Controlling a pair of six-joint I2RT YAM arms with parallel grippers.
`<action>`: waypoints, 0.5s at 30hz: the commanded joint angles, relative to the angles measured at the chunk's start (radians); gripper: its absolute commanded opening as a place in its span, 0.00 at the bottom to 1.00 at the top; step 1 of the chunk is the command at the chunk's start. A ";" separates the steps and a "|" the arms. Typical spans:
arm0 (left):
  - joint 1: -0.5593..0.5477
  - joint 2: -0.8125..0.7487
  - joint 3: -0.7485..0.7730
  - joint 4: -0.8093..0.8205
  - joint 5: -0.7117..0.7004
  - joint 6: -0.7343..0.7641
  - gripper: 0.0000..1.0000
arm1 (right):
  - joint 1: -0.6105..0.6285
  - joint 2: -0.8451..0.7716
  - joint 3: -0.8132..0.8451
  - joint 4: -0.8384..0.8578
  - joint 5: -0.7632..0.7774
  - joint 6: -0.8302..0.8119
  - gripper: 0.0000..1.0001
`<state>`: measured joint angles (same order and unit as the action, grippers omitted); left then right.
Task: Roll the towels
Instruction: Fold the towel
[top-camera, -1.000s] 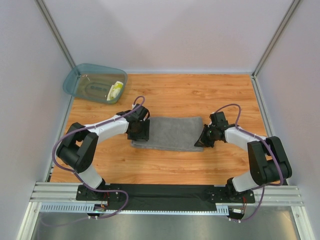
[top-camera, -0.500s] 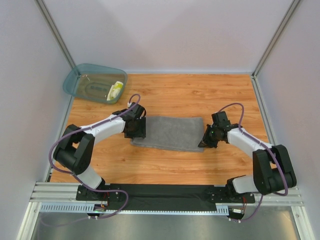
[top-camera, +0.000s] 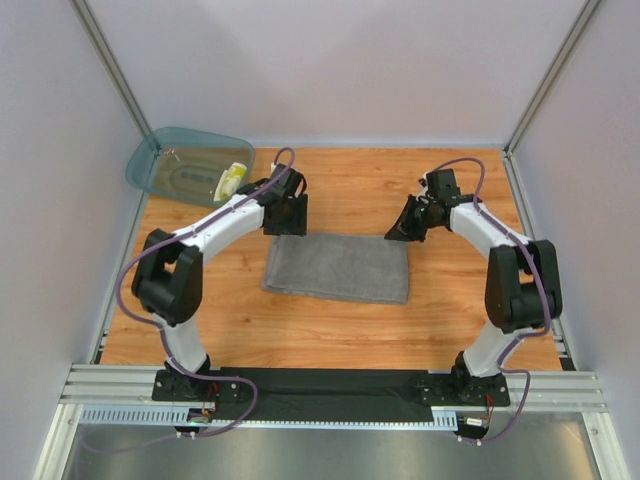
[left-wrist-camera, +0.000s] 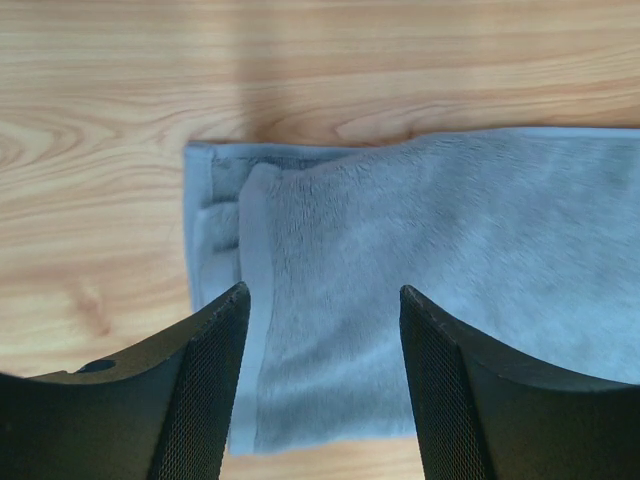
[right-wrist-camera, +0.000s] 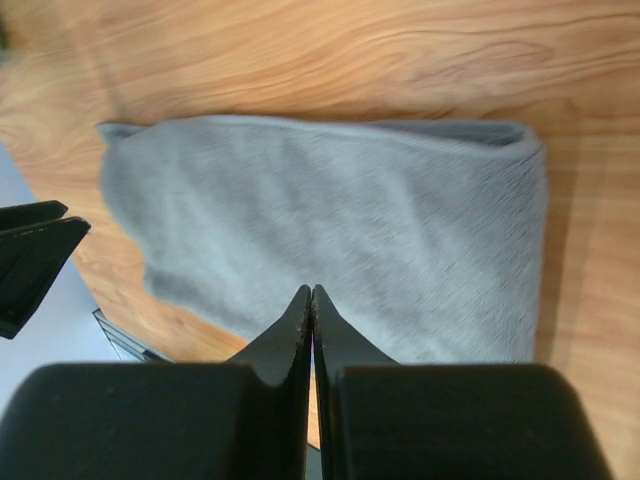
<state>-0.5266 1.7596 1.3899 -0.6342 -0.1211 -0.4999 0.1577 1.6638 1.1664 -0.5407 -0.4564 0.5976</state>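
The grey towel lies flat at the middle of the table, folded into a long band running from 9 to 3 o'clock; we judge that no roll has been started. The left gripper hangs above the towel's 11 o'clock corner with its jaws spread and nothing between them. The right gripper hangs off the 1 o'clock corner, pinched shut on nothing.

To roll well, we would start at one short end. The 9 o'clock end shows stacked folded edges in the left wrist view, so we would need to catch every layer there, not only the top one. We would then turn that end over toward 3 o'clock in small tight turns, keeping the roll square to the long edges so it does not cone. The closed right gripper could press down on the 3 o'clock end to stop the band from sliding.

The teal tub sits at the table's 10 o'clock corner; the small yellow-and-white cloth lies inside, against the tub's 3 o'clock wall, already rolled; we see nothing else in it for certain.
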 joint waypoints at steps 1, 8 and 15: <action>0.017 0.133 0.037 -0.006 0.015 0.027 0.68 | -0.035 0.143 0.022 0.038 -0.048 -0.004 0.00; 0.117 0.189 -0.095 0.080 0.018 -0.023 0.67 | -0.113 0.272 -0.048 0.036 0.048 -0.024 0.00; 0.163 0.158 -0.183 0.108 -0.009 -0.028 0.67 | -0.141 0.272 -0.036 0.018 0.061 -0.042 0.02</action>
<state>-0.4103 1.8942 1.2667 -0.4702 -0.0174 -0.5495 0.0441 1.9182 1.1366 -0.5060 -0.5205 0.6010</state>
